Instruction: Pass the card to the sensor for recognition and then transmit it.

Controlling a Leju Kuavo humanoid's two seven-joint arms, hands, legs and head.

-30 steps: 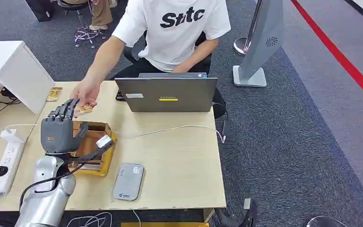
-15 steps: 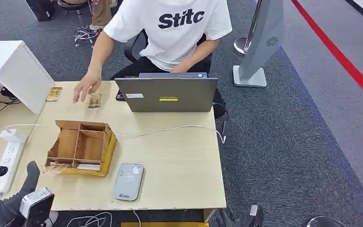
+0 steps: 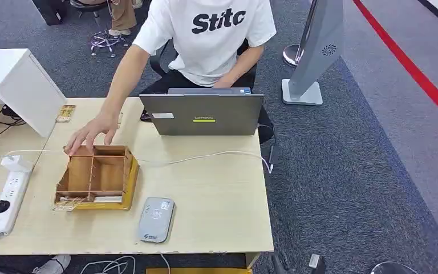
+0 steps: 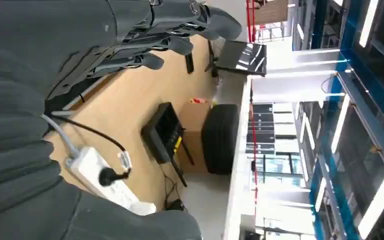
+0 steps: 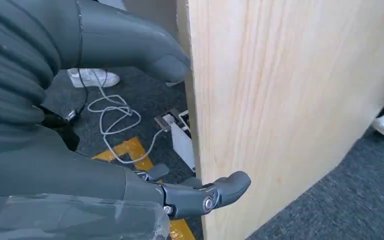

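The grey card sensor (image 3: 155, 218) lies flat near the table's front edge. Behind it to the left stands the wooden compartment box (image 3: 94, 177), with a white card (image 3: 107, 200) in its front slot. A person's hand (image 3: 90, 133) rests on the box's far rim. A small card (image 3: 118, 118) lies on the table beside that person's forearm. My left hand (image 4: 80, 50) is held above table height off the front left corner, fingers spread and holding nothing. My right hand (image 5: 80, 170) is empty too, with its fingers (image 5: 215, 195) apart next to the table's wooden side panel (image 5: 280, 100).
A grey laptop (image 3: 201, 114) stands at the back of the table, and a white cable (image 3: 205, 155) runs across the middle. A power strip (image 3: 8, 194) lies at the left edge. A white cabinet (image 3: 17, 85) and a patterned card stack (image 3: 64, 113) are at the back left.
My left hand, raised over the box beside the person's hand a second ago, has moved out of the head view. The person set a card on the table, then moved the hand onto the box rim.
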